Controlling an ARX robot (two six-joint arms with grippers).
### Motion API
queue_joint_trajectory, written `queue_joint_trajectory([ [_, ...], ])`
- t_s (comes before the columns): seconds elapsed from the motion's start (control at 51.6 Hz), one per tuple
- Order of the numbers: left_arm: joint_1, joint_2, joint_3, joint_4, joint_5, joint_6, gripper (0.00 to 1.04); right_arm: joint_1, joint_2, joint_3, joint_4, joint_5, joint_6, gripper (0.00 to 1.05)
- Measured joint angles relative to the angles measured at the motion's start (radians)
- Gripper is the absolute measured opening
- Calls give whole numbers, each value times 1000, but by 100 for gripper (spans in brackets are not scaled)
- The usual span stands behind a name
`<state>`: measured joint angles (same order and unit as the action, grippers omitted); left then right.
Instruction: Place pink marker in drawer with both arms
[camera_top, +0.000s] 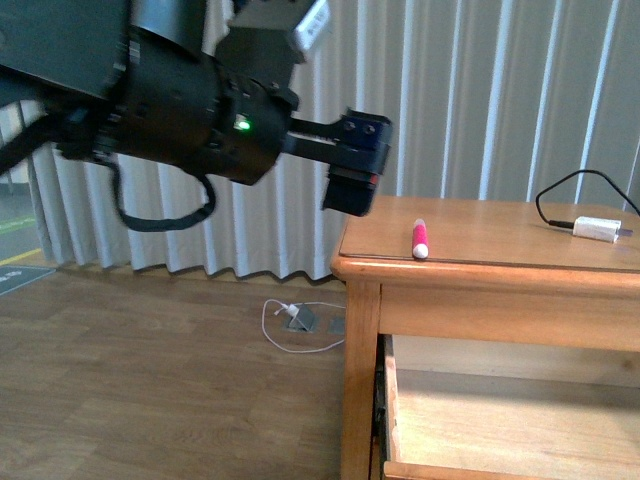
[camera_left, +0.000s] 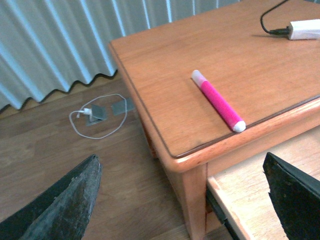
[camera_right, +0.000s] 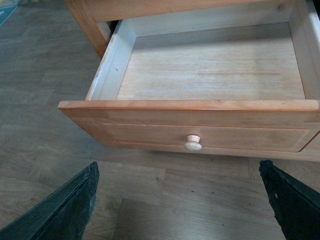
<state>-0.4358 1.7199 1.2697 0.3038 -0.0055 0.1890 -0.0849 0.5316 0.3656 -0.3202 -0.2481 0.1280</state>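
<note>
Black left claw (camera_top: 355, 170) hangs spread wide and empty just off the left end of the honey-coloured wooden tabletop (camera_top: 500, 225), where the short bright-pink, white-capped marker (camera_top: 420, 240) lies untouched near the front corner. Below, the wide wooden drawer (camera_right: 150, 135) with round knob (camera_right: 193, 143) stands open and bare, right claw (camera_right: 178, 166) likewise wide before it. Judged step: approach for pick; next, left claw must straddle the barrel and close.

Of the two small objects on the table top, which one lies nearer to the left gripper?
The pink marker, close to the left gripper; the white charger lies much farther along the table.
</note>
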Motion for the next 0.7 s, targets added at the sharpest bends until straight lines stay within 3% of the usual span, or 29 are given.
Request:
queue_joint_trajectory([
  [0.349, -38, 417, 491, -124, 29, -107, 99, 0, 0, 0, 0, 0, 0, 96],
  [0.697, -85, 546, 658, -211, 48, -119, 99, 0, 0, 0, 0, 0, 0, 96],
])
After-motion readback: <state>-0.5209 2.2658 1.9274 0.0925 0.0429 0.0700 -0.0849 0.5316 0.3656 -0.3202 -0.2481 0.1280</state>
